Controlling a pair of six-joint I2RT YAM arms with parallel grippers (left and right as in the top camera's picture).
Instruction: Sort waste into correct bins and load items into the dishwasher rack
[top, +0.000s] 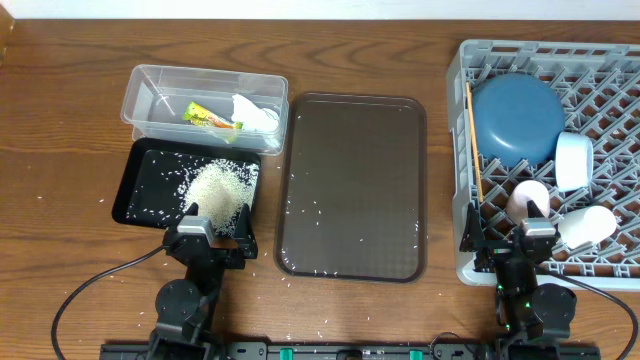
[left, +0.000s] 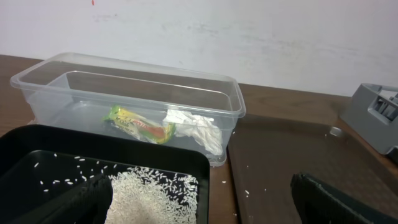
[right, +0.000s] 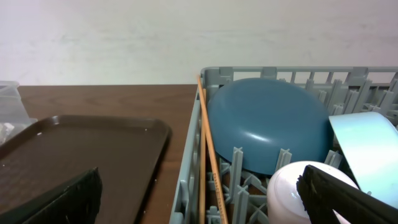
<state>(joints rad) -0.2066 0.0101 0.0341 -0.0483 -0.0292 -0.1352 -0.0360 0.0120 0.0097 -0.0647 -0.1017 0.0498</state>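
Observation:
The clear tub (top: 160, 92) holds the yellow-green wrapper (top: 205, 117) and the white tissue (top: 255, 115); all three show in the left wrist view: tub (left: 124, 81), wrapper (left: 140, 123), tissue (left: 196, 127). The black tray (top: 140, 180) holds a pile of rice (top: 218, 185). The grey rack (top: 470, 260) holds the blue bowl (top: 517, 118), another bowl (top: 573, 160), pink cup (top: 527, 197), white cup (top: 588, 225) and chopsticks (top: 472, 140). My left gripper (top: 213, 235) is open and empty at the black tray's near edge. My right gripper (top: 510, 240) is open and empty at the rack's near left corner.
The brown serving tray (top: 350, 185) lies between the bins and the rack, with loose rice grains scattered on it. A few grains lie on the wooden table near its front edge (top: 300, 275). Cables run from both grippers.

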